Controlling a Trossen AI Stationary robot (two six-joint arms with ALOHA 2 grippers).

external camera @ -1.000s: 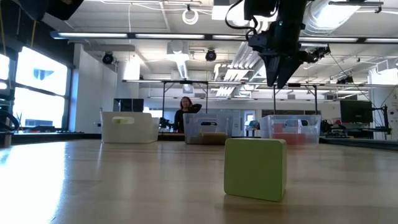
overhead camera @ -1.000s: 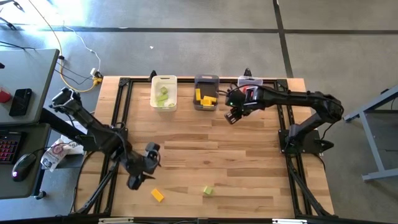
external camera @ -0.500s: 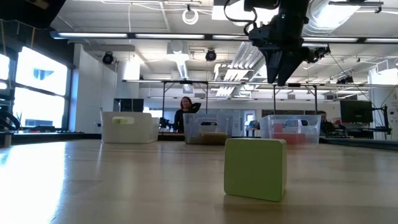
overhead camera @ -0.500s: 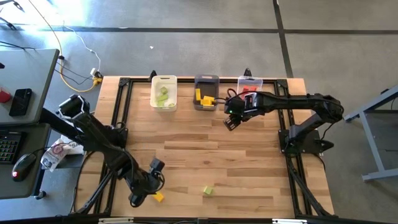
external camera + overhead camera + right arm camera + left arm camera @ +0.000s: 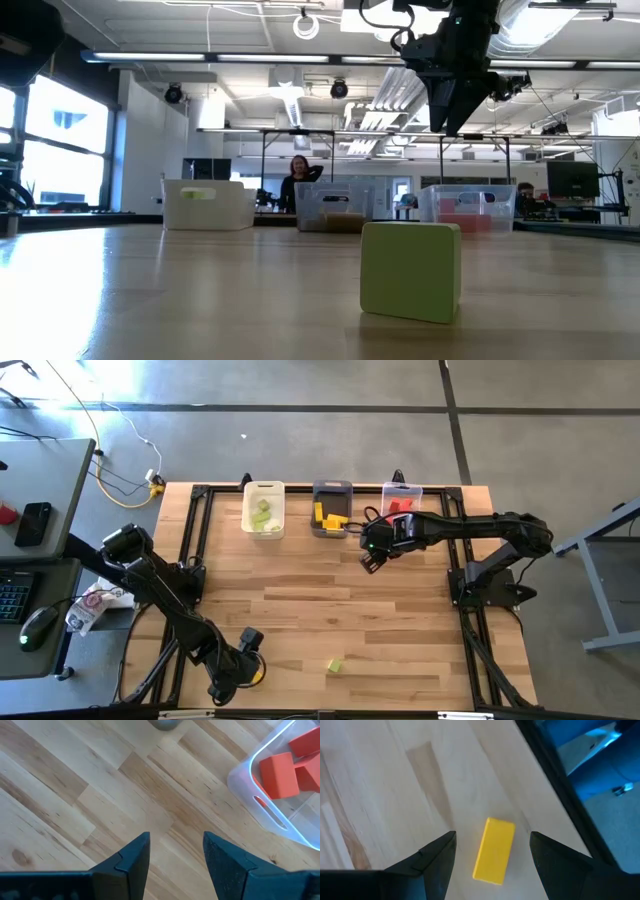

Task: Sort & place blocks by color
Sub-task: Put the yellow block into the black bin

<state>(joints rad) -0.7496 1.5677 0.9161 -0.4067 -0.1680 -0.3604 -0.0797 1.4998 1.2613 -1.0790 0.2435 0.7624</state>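
Observation:
A yellow bar block (image 5: 494, 851) lies flat on the table near its near edge. My left gripper (image 5: 492, 836) is open and low over it, one finger on each side, with a gap to the block on both sides; in the high view the left gripper (image 5: 250, 670) mostly covers the bar (image 5: 258, 674). A light green cube (image 5: 335, 666) sits on the table to its right, large in the low view (image 5: 411, 271). My right gripper (image 5: 176, 836) is open and holds nothing. It hangs above the table (image 5: 372, 556) in front of the clear bin (image 5: 280, 805), which holds red blocks (image 5: 279, 769).
Three bins stand in a row at the far edge: a white bin (image 5: 264, 510) with green blocks, a dark grey bin (image 5: 331, 510) with yellow blocks, and the clear bin (image 5: 401, 500) with red ones. The table's black near-edge frame (image 5: 560, 795) runs close beside the yellow bar. A person (image 5: 296, 182) is far behind.
My left gripper has moved toward the table's near edge and down to the yellow bar, which now lies between its open fingers. My right gripper has shifted slightly away from the bins toward the table's middle. The blocks have not moved.

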